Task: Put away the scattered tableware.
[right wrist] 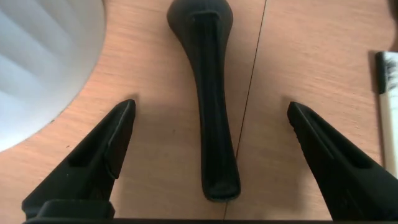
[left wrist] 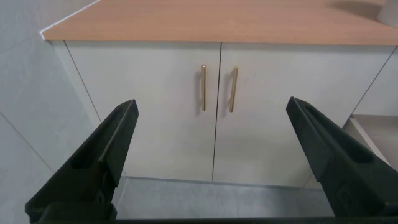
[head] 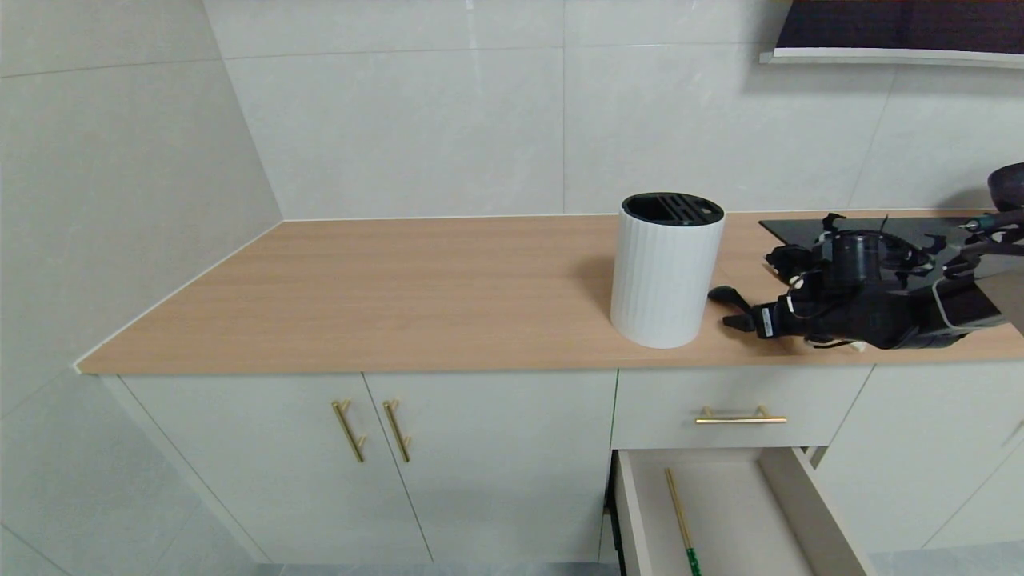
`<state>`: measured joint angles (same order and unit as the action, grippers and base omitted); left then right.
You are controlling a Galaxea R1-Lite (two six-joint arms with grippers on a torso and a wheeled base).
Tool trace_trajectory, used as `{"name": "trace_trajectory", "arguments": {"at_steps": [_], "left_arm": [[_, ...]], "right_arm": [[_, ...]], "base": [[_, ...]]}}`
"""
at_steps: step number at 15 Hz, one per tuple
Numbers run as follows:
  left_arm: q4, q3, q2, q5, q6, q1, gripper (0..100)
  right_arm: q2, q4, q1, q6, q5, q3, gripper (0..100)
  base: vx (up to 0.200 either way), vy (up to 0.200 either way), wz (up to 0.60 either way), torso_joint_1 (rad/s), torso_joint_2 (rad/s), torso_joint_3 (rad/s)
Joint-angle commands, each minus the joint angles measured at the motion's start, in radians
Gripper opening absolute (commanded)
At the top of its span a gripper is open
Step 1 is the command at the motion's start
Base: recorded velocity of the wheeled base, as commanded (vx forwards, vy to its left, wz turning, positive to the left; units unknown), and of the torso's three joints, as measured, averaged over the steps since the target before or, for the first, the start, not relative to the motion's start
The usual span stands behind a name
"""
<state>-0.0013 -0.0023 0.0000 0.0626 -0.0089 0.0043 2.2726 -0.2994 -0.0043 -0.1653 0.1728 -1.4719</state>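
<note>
One tool (right wrist: 209,109) hovers spread over black handle (right wrist: 210,68).

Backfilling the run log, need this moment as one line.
right gripper: open, astride black utensil on counter | white holder: beside utensil | left gripper: open, facing cabinet doors | drawer: open, chopsticks inside

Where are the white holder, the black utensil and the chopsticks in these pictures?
white holder (head: 664,280): head view, middle of its ribbed side wall.
black utensil (right wrist: 210,106): right wrist view, middle of its long shaft.
chopsticks (head: 678,508): head view, wooden part above the green end.
</note>
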Motion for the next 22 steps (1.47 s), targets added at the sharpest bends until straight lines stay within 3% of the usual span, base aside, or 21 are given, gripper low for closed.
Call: {"name": "trace_trajectory", "arguments": {"at_steps": [1,2,3,10,14,17,21,22], "left_arm": [[0.000,-0.001,0.000,0.000,0.000,0.000,100],[0.000,0.001,0.000,0.000,0.000,0.000,100],[0.000,-0.001,0.000,0.000,0.000,0.000,100],[0.000,0.001,0.000,0.000,0.000,0.000,100],[0.000,0.001,0.000,0.000,0.000,0.000,100],[0.000,0.001,0.000,0.000,0.000,0.000,100],[0.000,0.001,0.002,0.000,0.000,0.000,100],[0.000,0.001,0.000,0.000,0.000,0.000,100]], "right_arm": [[0.016,0.000,0.001,0.001,0.001,-0.007,100],[0.035,0.000,0.001,0.003,0.001,-0.018,100],[0.041,0.000,0.001,0.004,0.001,-0.021,0],[0.027,0.000,0.001,0.023,0.001,-0.027,0],[-0.122,0.009,0.001,0.139,-0.006,0.042,0],[-0.352,0.029,0.000,0.199,-0.010,0.255,0],[-0.551,0.180,0.000,0.234,-0.006,0.506,0],[-0.611,0.177,0.026,0.224,-0.016,0.627,0]], "base": [[0.000,0.000,0.00,0.000,0.00,0.000],[0.000,0.000,0.00,0.000,0.00,0.000],[0.000,0.000,0.00,0.000,0.00,0.000],[0.000,0.000,0.00,0.000,0.00,0.000],[0.000,0.000,0.00,0.000,0.00,0.000],[0.000,0.000,0.00,0.000,0.00,0.000],[0.000,0.000,0.00,0.000,0.00,0.000],[0.000,0.000,0.00,0.000,0.00,0.000]]}}
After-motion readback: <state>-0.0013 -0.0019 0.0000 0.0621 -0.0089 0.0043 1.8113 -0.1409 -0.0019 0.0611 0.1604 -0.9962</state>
